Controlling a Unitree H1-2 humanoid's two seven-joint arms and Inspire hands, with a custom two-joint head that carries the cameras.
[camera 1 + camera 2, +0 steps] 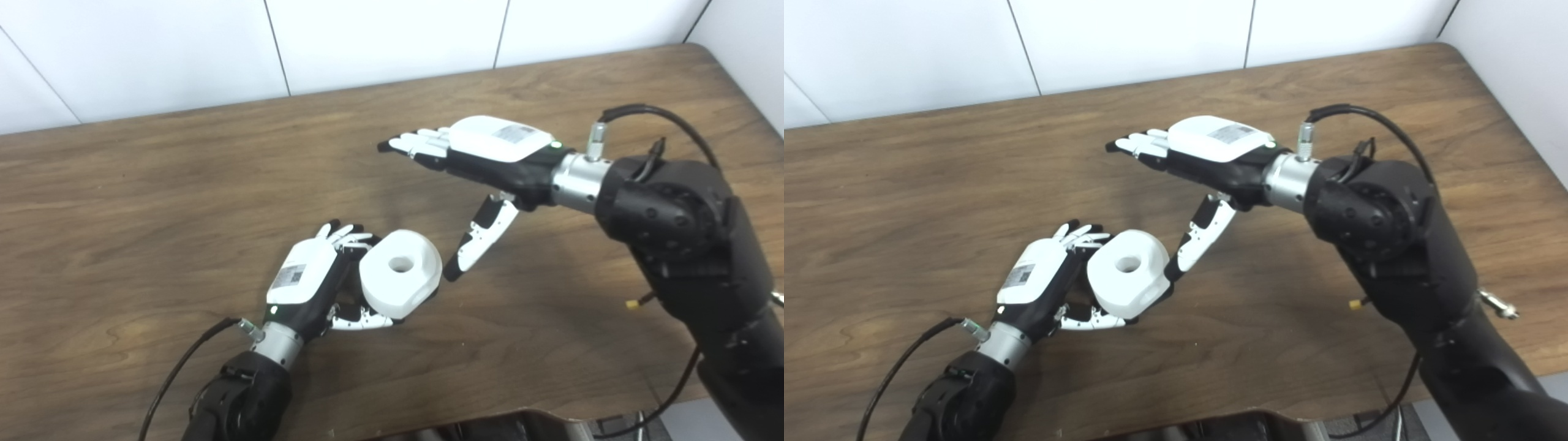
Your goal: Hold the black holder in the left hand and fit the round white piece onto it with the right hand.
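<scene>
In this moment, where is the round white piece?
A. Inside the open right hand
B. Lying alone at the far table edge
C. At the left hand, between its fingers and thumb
C: the round white piece sits at the left hand; the right hand is open, apart from it.

The round white piece (401, 273), holed through its centre, sat tilted in the left hand, the black holder hidden.

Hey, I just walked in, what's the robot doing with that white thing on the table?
The left hand is part open around the round white piece, a thick puck with a centre hole, low over the brown wooden table. A black holder is barely visible beneath the piece, so I cannot confirm the fit. The right hand hovers open above and to the right, holding nothing.
</scene>
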